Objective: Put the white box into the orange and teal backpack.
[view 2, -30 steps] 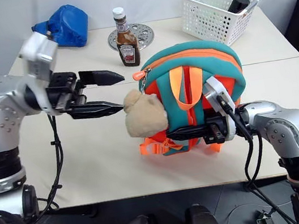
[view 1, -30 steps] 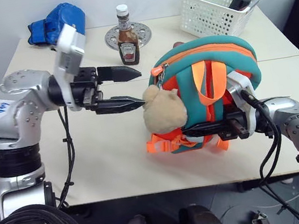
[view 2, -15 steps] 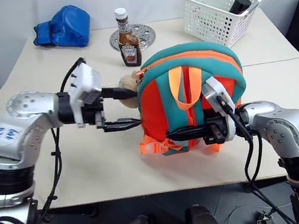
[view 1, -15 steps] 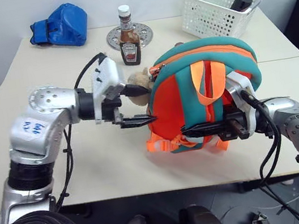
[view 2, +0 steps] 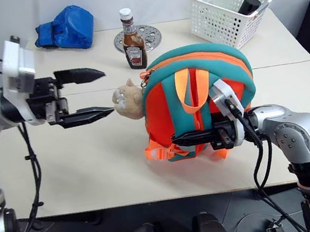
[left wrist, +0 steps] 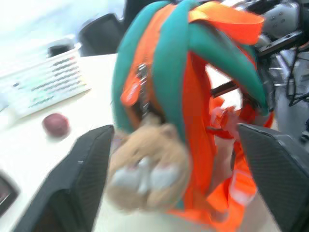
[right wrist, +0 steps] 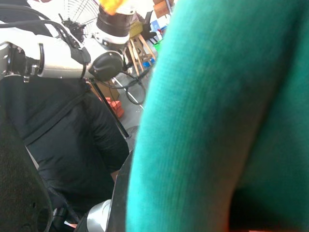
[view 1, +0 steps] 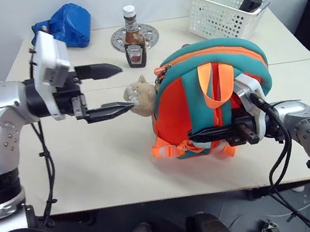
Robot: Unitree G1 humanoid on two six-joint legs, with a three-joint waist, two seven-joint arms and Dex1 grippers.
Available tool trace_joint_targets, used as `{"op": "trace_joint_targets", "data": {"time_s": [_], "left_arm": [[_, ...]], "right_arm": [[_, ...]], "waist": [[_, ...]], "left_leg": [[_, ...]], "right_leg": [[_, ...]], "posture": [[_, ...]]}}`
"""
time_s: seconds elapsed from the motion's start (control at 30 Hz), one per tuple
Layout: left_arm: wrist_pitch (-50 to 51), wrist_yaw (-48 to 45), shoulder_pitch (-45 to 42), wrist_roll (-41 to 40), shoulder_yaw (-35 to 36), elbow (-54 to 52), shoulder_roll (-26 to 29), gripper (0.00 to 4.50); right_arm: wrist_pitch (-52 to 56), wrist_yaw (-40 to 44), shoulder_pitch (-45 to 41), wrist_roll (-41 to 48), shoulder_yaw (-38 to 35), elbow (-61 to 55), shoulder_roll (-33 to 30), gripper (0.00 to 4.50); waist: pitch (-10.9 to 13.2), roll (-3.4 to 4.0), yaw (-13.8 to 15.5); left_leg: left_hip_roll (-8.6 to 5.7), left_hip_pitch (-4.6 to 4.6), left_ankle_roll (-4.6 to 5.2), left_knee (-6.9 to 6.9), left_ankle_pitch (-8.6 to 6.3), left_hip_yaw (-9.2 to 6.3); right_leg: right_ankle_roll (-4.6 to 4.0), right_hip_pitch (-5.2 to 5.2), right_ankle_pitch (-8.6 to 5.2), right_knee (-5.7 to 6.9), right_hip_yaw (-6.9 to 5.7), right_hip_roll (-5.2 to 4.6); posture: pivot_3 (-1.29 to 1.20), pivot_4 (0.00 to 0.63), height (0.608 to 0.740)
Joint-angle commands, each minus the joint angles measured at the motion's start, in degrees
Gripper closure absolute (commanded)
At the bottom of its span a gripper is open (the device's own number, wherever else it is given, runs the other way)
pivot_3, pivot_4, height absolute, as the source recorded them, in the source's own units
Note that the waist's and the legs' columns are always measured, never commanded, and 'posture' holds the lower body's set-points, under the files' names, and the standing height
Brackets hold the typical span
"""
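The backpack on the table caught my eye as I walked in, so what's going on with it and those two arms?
The right claw is shut on the orange and teal backpack, holding it upright on the table. The left claw is open beside the plush hamster hanging at the backpack's zipper end, holding nothing. A ketchup bottle, a blue bundle and a white basket sit farther back.

Backpack (view 1: 213, 91) mid-table (view 1: 109, 159), bottle (view 1: 131, 36) and basket (view 1: 226, 6) behind
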Motion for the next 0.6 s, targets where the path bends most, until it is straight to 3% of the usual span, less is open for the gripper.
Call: {"op": "trace_joint_targets", "data": {"time_s": [0.03, 0.27, 0.6], "left_arm": [[-3.6, 1.3, -2.2, 4.22, -3.64, 2.27, -1.52, 0.01], [-10.38, 3.79, -2.47, 12.26, -9.94, 7.51, -6.21, 0.01], [-12.73, 2.9, -6.21, 13.2, -11.07, 14.41, -12.82, 0.01]], "right_arm": [[0.09, -0.16, -0.02, 1.43, -0.74, -1.29, 0.24, 4.5], [0.17, -0.86, 0.31, 1.89, -0.93, -1.62, 0.4, 4.5], [0.27, -1.09, 0.3, 2.32, -0.72, -1.44, 0.36, 4.5]], "waist": [[0.0, 0.0, 0.22], [0.0, 0.0, 0.07], [0.0, 0.0, 0.03]], "left_leg": [[-0.01, 0.0, 0.04, 0.01, -0.03, -0.04], [-0.01, -0.04, 0.05, 0.01, -0.04, -0.04], [-0.02, -0.06, 0.07, 0.04, -0.05, -0.05]], "right_leg": [[0.0, 0.03, 0.0, 0.0, -0.03, -0.01], [0.05, 0.02, 0.03, -0.04, -0.06, -0.01], [0.06, 0.01, 0.03, -0.03, -0.1, -0.02]], "posture": [[0.0, 0.15, 0.74], [0.0, 0.15, 0.74], [0.0, 0.15, 0.74]]}}
